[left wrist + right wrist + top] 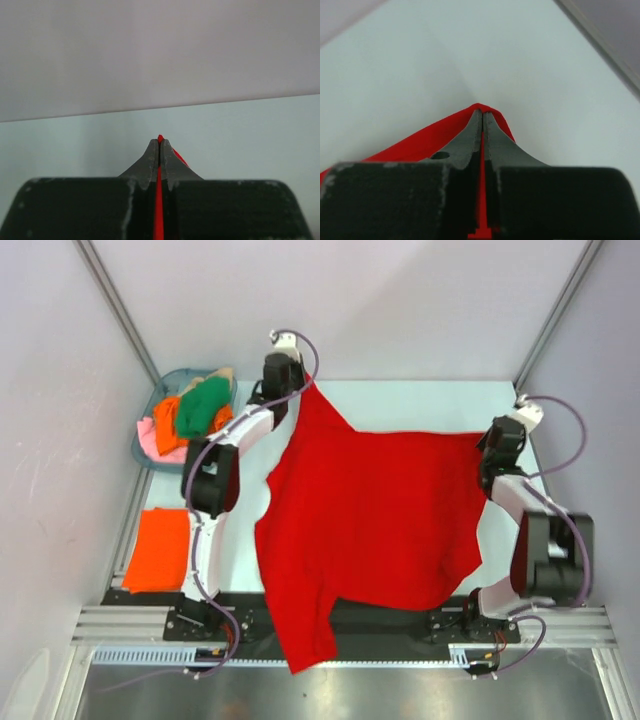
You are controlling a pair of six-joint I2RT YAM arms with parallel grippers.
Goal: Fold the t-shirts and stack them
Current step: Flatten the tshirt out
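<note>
You had the bright red short-sleeved cloth t-shirt [370, 520] spread across the middle of the pale table [420, 405]. One part hung over the near edge between the arm bases, and where it ended below could be made out. The left gripper [160, 142] was clamped on a thin fold of the shirt near the far edge; in its wrist view only a red sliver showed between the pressed-together fingers. The right gripper [482, 114] was pinched on the cloth by the right edge, with red fabric wrapping its tips.

A flat folded orange t-shirt [160, 548] lay at the left edge, partly covered by the left arm. At the far left corner, the blue-grey plastic basket [143, 452] held a crumpled green t-shirt [203, 408], an orange one [166, 412], a pink one [148, 436] and a barely visible beige scrap [222, 373].
</note>
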